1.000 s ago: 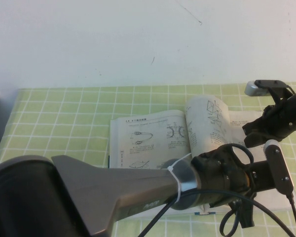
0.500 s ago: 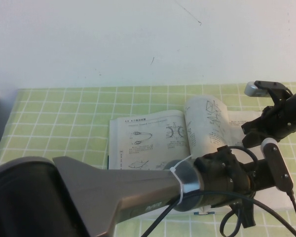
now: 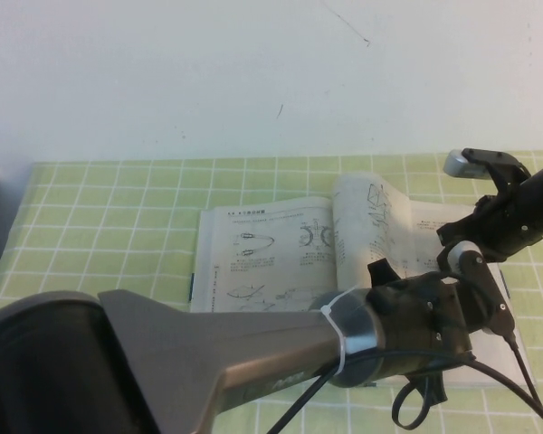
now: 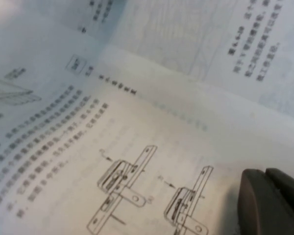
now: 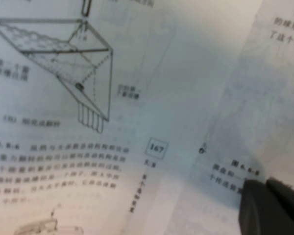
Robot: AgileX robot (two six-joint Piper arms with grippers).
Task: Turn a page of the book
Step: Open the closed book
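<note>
The book point(image 3: 262, 258) lies open on the green checked table. One page point(image 3: 371, 221) stands lifted and bowed just right of the spine, leaning toward the left-hand side. My right gripper point(image 3: 447, 240) is at the right half of the book, beside the lifted page. In the right wrist view its fingers point(image 5: 272, 208) are closed together, touching printed paper near the page numbered 167 point(image 5: 156, 148). My left gripper point(image 4: 272, 200) is shut, its tips low over a page with line drawings point(image 4: 132, 186). In the high view the left arm's wrist point(image 3: 425, 312) covers the book's near right part.
The table's green checked cloth point(image 3: 118, 208) extends left of and behind the book. A white wall point(image 3: 253, 81) stands at the back. My left arm's big dark body point(image 3: 163, 362) fills the front of the high view. A cable loop point(image 3: 416, 402) hangs under the wrist.
The lifted page has swung further left and bowed more. My left wrist has shifted left and up over the book. The right gripper has edged left. The book slid slightly left.
</note>
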